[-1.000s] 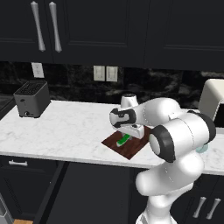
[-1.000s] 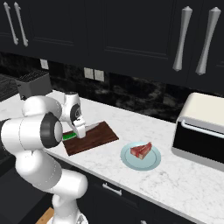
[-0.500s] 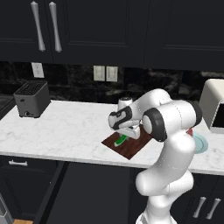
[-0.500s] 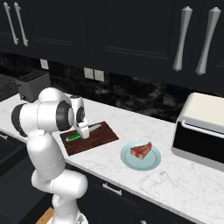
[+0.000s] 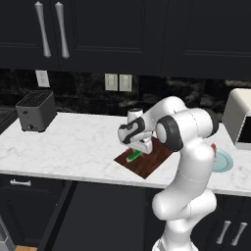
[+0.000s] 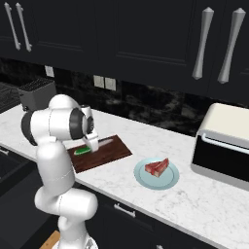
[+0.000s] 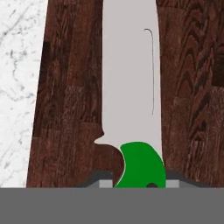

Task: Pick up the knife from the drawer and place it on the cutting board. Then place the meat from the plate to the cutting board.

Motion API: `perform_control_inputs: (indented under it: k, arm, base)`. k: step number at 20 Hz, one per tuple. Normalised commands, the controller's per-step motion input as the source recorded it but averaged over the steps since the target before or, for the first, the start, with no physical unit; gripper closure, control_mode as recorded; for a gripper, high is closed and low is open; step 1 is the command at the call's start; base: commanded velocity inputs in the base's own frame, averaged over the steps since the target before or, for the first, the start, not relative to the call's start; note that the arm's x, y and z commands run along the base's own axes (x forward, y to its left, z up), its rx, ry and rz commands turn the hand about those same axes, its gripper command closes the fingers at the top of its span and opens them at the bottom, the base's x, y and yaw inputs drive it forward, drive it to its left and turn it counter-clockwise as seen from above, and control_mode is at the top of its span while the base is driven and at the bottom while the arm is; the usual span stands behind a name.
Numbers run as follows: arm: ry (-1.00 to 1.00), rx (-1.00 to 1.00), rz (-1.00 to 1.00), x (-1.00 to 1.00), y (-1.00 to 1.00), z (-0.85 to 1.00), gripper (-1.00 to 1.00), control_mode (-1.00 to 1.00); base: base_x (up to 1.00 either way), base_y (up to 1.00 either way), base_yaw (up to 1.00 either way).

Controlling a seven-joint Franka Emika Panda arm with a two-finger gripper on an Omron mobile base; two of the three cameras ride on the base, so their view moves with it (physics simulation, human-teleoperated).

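The knife (image 7: 129,78) has its green handle (image 7: 142,168) clamped between my finger tips, and its pale blade runs away from the hand, flat and close over the dark reddish cutting board (image 7: 188,87). In the left base view my gripper (image 5: 138,147) is shut on the knife (image 5: 132,157) low over the cutting board (image 5: 152,162). The right base view shows the gripper (image 6: 91,145), the knife (image 6: 81,150) and the cutting board (image 6: 109,154). The meat (image 6: 156,167) lies on the pale plate (image 6: 163,182), right of the board. The drawer (image 5: 19,182) sits under the counter at the left.
A toaster (image 5: 35,110) stands at the back left of the white marble counter (image 5: 73,142). A toaster oven (image 6: 223,143) stands to the right of the plate. Dark upper cabinets with long silver handles hang above.
The gripper has come down with the knife toward the cutting board. The arm's elbow has swung back and up. The meat and plate have not moved.
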Motion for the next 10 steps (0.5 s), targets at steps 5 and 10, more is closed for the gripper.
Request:
perform_control_inputs:
  k: [5, 10]
  arm:
    - [0.00, 0.00, 0.00, 0.20, 0.00, -0.09, 1.00, -1.00]
    - [0.00, 0.00, 0.00, 0.00, 0.00, -0.12, -1.00, -1.00]
  base:
    - [0.00, 0.00, 0.00]
    - [0.00, 0.00, 0.00]
